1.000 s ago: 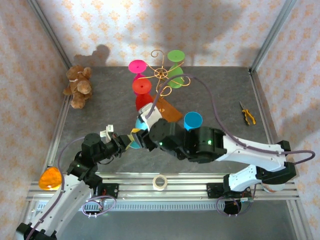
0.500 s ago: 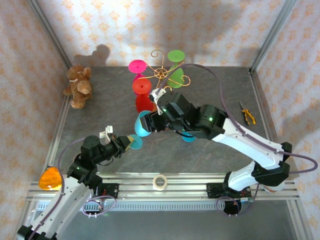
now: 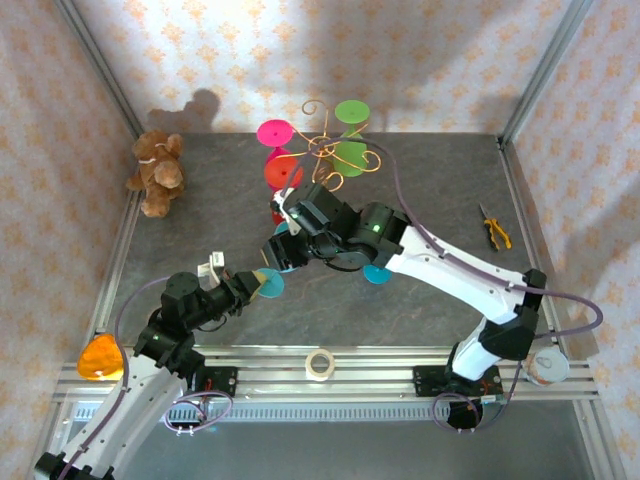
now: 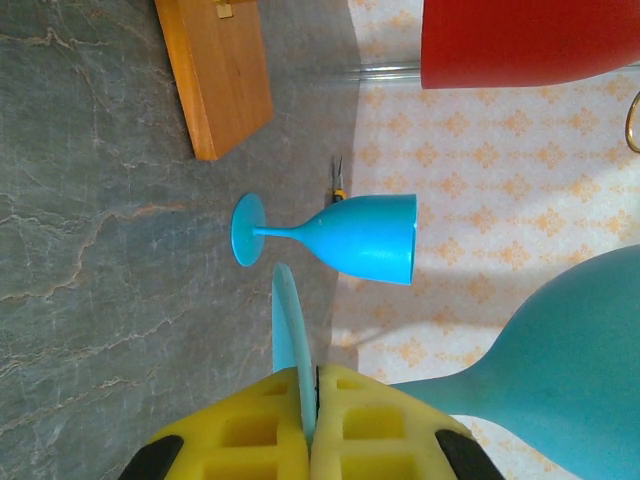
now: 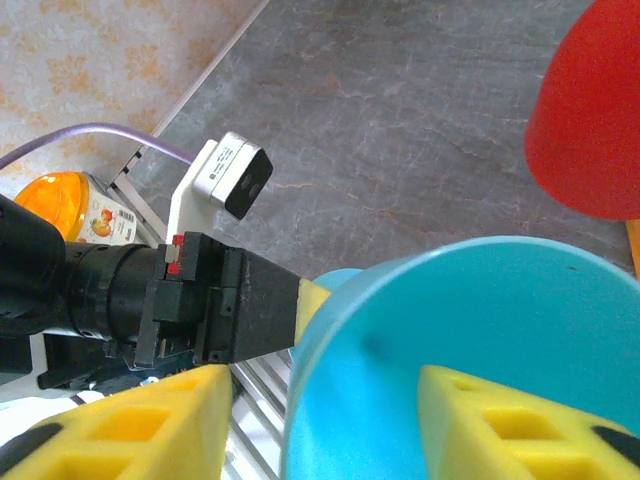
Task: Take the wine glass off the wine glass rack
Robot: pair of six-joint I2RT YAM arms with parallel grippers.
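Observation:
A teal wine glass [image 3: 276, 262] hangs in the air in front of the wine glass rack [image 3: 322, 147]. My left gripper [image 3: 258, 284] is shut on its thin foot [image 4: 292, 330]; the bowl [image 4: 570, 370] shows at the right of the left wrist view. My right gripper [image 5: 325, 380] stands open across the rim of the bowl [image 5: 470, 340]: one finger is outside, with a gap to the wall, and the other is inside. Pink [image 3: 274, 133], red [image 3: 283, 173] and green [image 3: 351, 111] glasses hang on the rack. The rack's wooden base [image 4: 220, 70] lies on the table.
A blue wine glass [image 4: 345, 237] stands upright on the table beside the base, partly under my right arm [image 3: 377, 273]. A teddy bear [image 3: 155, 172] sits at the back left and pliers [image 3: 492, 228] lie at the right. A tape roll [image 3: 320, 364] and an orange object [image 3: 100, 357] sit on the front rail.
My right arm stretched out and swung its gripper left and down onto the teal glass's bowl. The left gripper kept still, holding the foot.

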